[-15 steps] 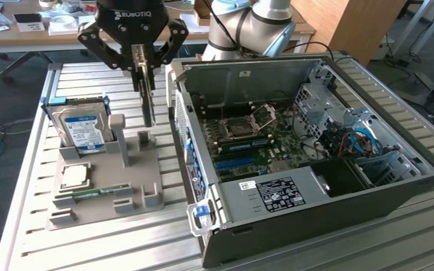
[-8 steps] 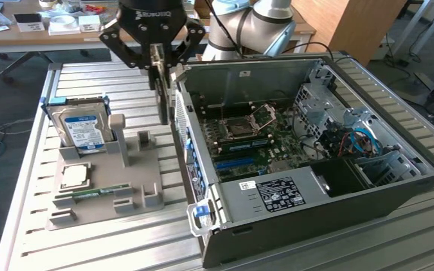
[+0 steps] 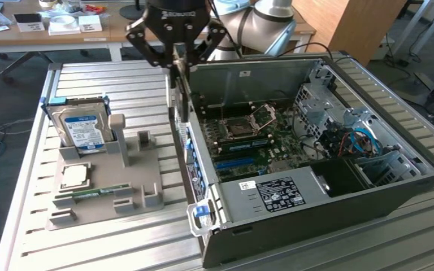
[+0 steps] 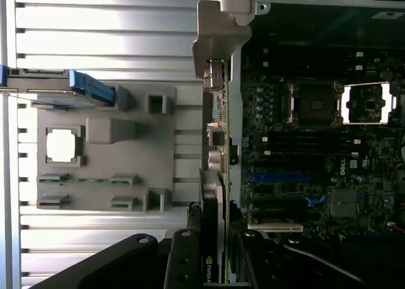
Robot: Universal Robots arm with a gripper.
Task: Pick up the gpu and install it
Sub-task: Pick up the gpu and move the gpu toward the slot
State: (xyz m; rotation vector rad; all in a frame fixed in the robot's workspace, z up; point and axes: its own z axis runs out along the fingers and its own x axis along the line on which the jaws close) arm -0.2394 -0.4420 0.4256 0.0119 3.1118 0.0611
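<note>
The gpu (image 3: 177,99) hangs on edge, its long side pointing down, over the open computer case's (image 3: 398,186) wall on the exterior view's left. My gripper (image 3: 176,63) is shut on the card's upper end. In the wrist view the gpu (image 4: 218,147) appears edge-on, its grey metal bracket (image 4: 218,30) at the far end and my fingers (image 4: 183,257) clamped on the near end. It sits over the line between the grey holder and the motherboard (image 4: 316,150). A blue slot (image 4: 278,176) lies on the board beside the card.
A grey holder tray (image 3: 104,186) on the slatted table carries a blue-labelled hard drive (image 3: 81,127), a processor chip (image 3: 75,176) and a green memory stick (image 3: 96,193). A blue latch handle (image 3: 199,217) sticks out at the case's near corner. A desk with boxes (image 3: 66,25) stands behind.
</note>
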